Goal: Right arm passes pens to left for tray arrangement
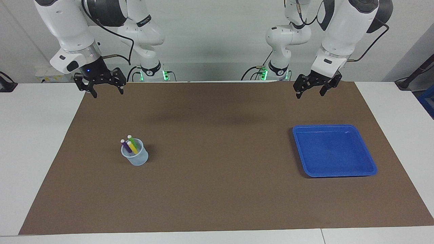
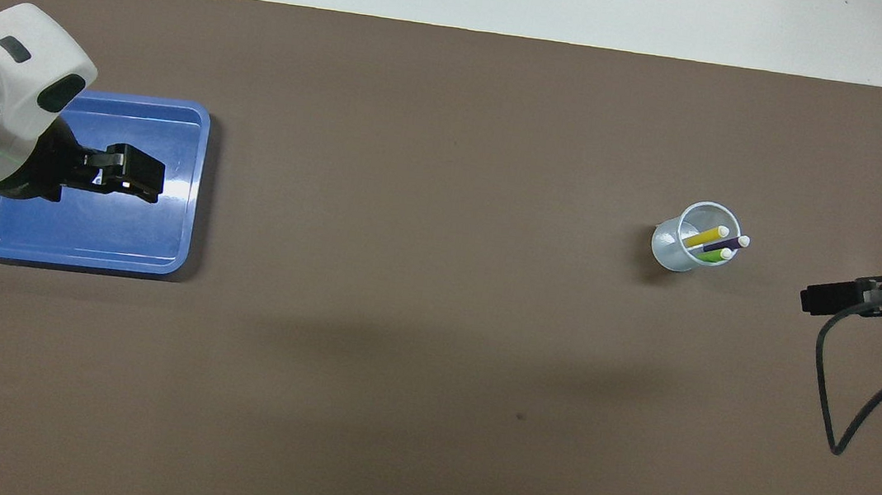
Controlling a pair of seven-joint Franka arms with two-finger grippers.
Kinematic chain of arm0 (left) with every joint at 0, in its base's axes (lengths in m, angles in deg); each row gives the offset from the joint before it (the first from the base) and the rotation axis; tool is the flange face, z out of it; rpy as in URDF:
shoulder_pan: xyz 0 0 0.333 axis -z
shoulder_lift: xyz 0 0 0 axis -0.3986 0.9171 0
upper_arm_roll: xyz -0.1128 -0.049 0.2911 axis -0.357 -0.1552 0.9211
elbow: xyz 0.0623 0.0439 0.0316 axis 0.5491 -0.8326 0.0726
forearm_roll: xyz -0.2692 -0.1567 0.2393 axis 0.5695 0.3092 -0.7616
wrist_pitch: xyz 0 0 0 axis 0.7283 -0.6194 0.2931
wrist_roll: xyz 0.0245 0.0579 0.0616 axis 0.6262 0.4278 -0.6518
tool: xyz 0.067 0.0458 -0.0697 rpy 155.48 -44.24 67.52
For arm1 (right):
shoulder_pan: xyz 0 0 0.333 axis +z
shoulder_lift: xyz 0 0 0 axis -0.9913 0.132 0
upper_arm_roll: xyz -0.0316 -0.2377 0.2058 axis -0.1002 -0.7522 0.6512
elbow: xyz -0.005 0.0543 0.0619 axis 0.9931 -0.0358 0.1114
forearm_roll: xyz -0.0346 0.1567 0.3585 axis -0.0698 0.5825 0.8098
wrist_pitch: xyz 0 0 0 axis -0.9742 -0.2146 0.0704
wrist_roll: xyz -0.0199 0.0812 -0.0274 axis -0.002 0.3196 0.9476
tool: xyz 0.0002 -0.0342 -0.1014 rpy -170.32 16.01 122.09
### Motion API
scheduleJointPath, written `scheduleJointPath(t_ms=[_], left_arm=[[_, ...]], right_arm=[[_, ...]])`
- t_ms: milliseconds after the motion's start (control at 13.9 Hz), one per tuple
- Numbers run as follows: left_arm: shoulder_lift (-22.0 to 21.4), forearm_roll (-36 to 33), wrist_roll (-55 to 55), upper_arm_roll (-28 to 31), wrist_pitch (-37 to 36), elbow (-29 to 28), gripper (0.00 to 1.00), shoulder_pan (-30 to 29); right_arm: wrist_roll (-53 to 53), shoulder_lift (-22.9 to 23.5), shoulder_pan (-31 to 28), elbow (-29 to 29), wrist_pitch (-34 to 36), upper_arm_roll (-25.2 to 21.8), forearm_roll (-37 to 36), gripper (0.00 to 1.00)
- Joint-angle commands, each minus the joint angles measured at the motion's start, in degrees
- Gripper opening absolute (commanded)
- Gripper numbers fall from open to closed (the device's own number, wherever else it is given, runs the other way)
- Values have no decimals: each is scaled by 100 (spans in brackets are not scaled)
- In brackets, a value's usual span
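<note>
Both grippers are hanging open and empty: right gripper (image 1: 105, 89) over the mat's (image 1: 217, 189) side, left gripper (image 1: 313, 88) above its edge. Three marker pens (image 1: 130, 145) are standing in the translucent cup (image 1: 135, 158), well apart from the blue tray (image 1: 334, 150).

Worktop (image 1: 40, 142), carrying one mat (image 1: 217, 189) that covers most of it.
Cup (image 1: 135, 157): on the mat, toward the right arm's end, about midway between the near and outer edges.
Pens (image 1: 129, 145), three: standing tilted in the cup, tips up.
Tray (image 1: 334, 150): on the mat, toward the left arm's end, well apart from the cup, about level with it.
</note>
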Motion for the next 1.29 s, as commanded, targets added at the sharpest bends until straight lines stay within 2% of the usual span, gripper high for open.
scheduleJointPath(t_ms=[0, 1221], left_arm=[[-89, -68, 62, 32, 73, -41, 100, 41], [-177, -59, 44, 15, -23, -137, 100, 50]], right_arm=[[-364, -67, -31, -100, -30, 38, 116, 100], [-410, -76, 4, -101, 94, 38, 98, 100]])
